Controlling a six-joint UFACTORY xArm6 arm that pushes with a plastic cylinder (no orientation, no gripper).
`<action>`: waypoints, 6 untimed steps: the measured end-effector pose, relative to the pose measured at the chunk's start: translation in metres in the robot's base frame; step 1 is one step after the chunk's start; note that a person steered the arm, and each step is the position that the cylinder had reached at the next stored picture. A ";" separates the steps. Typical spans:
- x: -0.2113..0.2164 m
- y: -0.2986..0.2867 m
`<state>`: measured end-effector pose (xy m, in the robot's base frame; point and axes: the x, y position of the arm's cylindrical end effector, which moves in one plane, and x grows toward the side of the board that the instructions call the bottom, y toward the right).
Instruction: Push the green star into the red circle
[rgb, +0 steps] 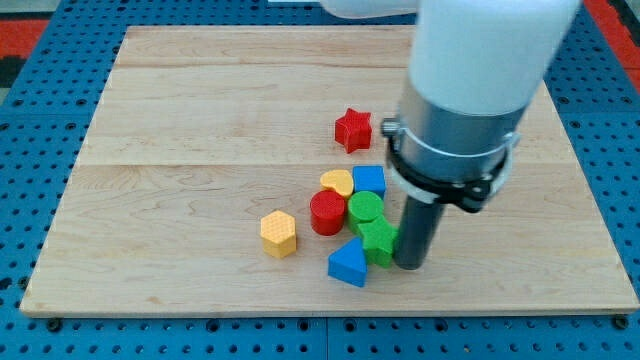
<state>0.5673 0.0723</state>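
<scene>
The green star (379, 240) lies low in a cluster right of the board's middle. The red circle (326, 212) is up and to its left, with a green circle (365, 208) between and above them. My tip (411, 264) is at the star's right side, touching or nearly touching it. The rod hangs from a wide white and grey arm that hides the board's upper right.
A yellow heart (337, 182) and a blue block (369, 180) sit atop the cluster. A blue triangle (348, 264) lies below the star. A yellow hexagon (279, 234) is to the left. A red star (353, 130) stands apart above. The wooden board (180, 120) rests on a blue pegboard.
</scene>
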 end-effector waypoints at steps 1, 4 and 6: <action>-0.012 -0.021; -0.047 -0.086; -0.079 -0.086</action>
